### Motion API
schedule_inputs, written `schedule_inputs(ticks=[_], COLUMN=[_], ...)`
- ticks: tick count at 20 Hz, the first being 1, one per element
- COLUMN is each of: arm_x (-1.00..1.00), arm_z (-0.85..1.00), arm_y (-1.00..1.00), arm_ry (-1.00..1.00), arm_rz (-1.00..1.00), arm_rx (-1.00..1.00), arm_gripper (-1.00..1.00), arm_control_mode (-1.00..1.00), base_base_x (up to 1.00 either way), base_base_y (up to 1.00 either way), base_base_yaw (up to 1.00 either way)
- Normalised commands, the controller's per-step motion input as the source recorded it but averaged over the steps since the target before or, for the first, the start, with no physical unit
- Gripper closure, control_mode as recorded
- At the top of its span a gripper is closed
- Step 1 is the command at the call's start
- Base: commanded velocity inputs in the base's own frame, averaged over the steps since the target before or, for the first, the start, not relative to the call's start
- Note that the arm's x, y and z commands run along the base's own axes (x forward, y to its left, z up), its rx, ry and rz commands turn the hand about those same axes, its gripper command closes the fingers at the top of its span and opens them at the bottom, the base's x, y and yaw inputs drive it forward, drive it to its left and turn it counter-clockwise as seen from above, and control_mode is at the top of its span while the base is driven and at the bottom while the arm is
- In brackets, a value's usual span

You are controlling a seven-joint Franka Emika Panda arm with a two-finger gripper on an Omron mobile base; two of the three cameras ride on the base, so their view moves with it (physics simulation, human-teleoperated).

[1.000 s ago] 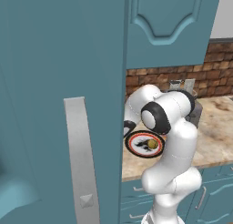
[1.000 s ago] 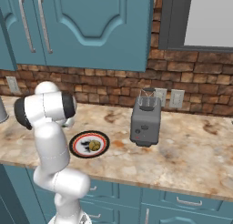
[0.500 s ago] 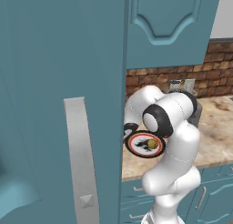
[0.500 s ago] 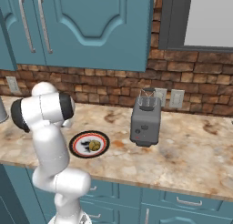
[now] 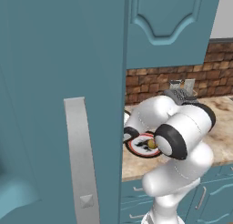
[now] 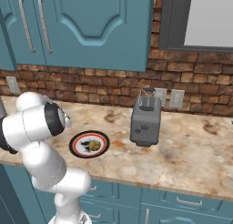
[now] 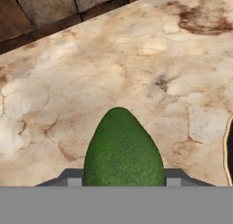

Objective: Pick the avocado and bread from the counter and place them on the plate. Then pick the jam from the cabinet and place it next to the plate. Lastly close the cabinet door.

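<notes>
In the hand view the dark green avocado [image 7: 122, 150] stands between my two dark fingertips, and my gripper [image 7: 124, 181] is shut on it just above the beige marbled counter [image 7: 136, 59]. The plate [image 7: 226, 148] shows its rim at the right edge of that view. From the base views the plate [image 6: 77, 148] [image 5: 135, 148] lies on the counter [image 6: 191, 155] in front of my arm, with a small tan piece, bread by its look [image 6: 94, 145], on its centre. The cabinet door [image 5: 45, 82] stands swung open at the left, its grey bar handle [image 5: 82, 159] close to the camera. The jam is hidden.
A grey toaster [image 6: 145, 120] stands on the counter right of the plate, below two wall outlets. Shut teal wall cabinets [image 6: 91, 27] hang above the brick backsplash. Teal drawer fronts [image 6: 182, 202] run under the counter. The open door blocks the left half of the left base view.
My arm's elbow has dropped lower and drawn back a little from the counter. The plate and the toaster have stayed in place.
</notes>
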Motion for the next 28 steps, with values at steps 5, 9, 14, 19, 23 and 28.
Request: schedule_inputs(ticks=[5,9,14,19,23,28], arm_x=[-0.20,-0.39,-0.52,-0.55,-0.52,-0.54], arm_z=[0.79,0.38,0.14,0.13,0.18,0.10], arm_y=[-0.18,-0.03,-0.10,-0.24,-0.21,-0.30], arm_ry=[0.11,0.05,0.00,0.00,0.03,0.01], arm_rz=[-0.05,0.01,0.06,0.09,0.13,0.03], arm_rx=[0.03,0.00,0.00,-0.02,-0.04,-0.01], arm_gripper=[1.00,1.00,1.00,1.00,1.00,1.00], arm_control_mode=[-1.00,-1.00,-1.00,-1.00,-1.00,-1.00], base_base_x=[0.00,0.00,0.00,0.00,0.00,0.00], base_base_y=[0.00,0.00,0.00,0.00,0.00,0.00], base_base_yaw=[0.00,0.00,0.00,0.00,0.00,0.00])
